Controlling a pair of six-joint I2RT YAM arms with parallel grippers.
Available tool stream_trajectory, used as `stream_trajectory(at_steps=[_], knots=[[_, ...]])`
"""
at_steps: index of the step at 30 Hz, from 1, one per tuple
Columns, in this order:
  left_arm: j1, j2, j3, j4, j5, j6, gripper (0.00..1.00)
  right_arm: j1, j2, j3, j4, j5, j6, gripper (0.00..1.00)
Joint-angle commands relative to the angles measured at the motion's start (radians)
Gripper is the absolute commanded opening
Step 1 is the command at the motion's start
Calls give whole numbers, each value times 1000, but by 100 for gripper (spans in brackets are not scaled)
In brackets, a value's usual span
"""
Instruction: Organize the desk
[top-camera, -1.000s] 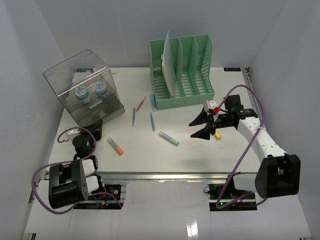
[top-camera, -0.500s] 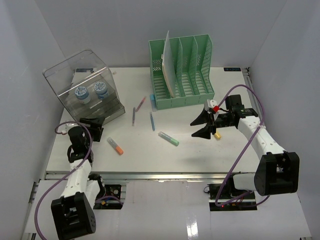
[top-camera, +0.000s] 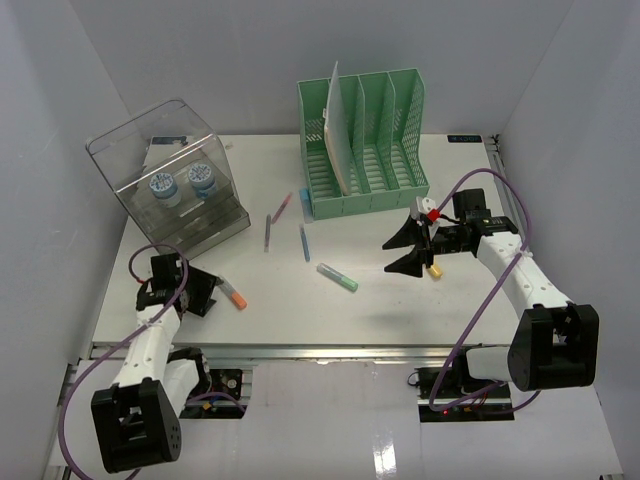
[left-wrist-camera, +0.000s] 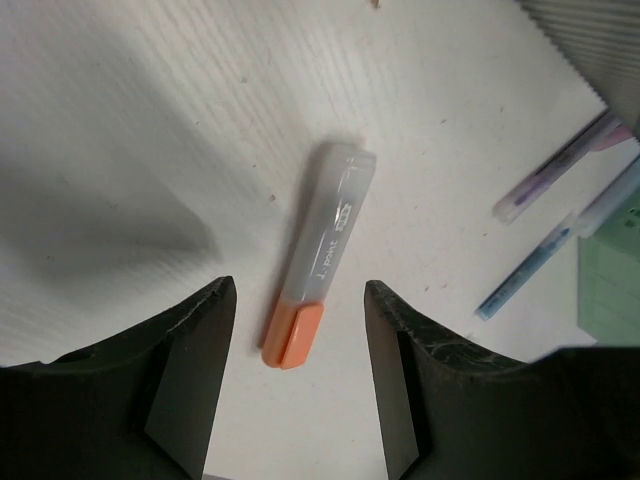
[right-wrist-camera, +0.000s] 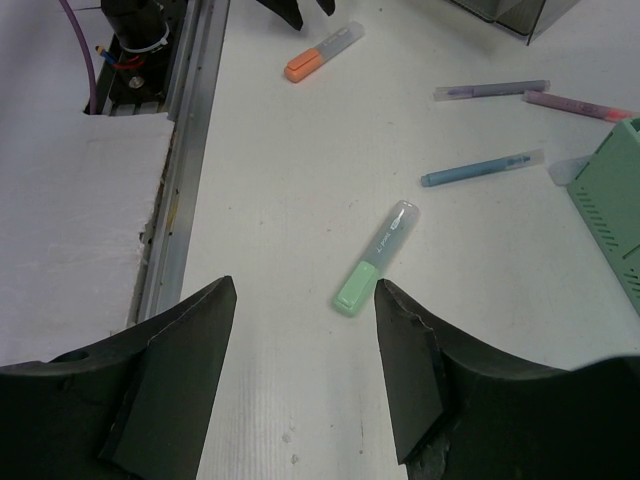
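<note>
clutter lies loose across the large flat white desk (top-camera: 300, 318), which runs from its silver front rail back to the mint green slotted file rack (top-camera: 365, 140) and the clear plastic box (top-camera: 165, 175). the desk itself is rigid and fixed, nothing to lift, and its smooth top probably lets round barrels roll or skid. what gets gripped is the small stuff: light, stiff, slick plastic, best pinched across mid-barrel.

the left gripper (left-wrist-camera: 297, 288) hangs with fingers spread either side of the grey-bodied orange-capped highlighter (left-wrist-camera: 315, 255), not touching it. the right gripper (right-wrist-camera: 305, 288) is also spread and holds nothing, raised over the desk to the right of the green-capped highlighter (right-wrist-camera: 378, 255).

only the left wrist view shows the gap between fingers and barrel. only the overhead view shows both arms and the whole rack. the right wrist view sets out the thin blue pen (right-wrist-camera: 480, 168) and purple pen (right-wrist-camera: 490, 89) plainly.
</note>
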Motion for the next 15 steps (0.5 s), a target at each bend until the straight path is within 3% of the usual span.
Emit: stream_trajectory(at_steps=[1,8,15], knots=[[-22,-12,8,-73,-31,1,66,-9,-1,-12,20,-12,11,65],[-74,112,64,-78,-48,-19,77,-12,-3,-13,23,-9,13,65],[-222,294,156,-141,-123,-85,81,-12,-9,-11,21,-10,13,65]])
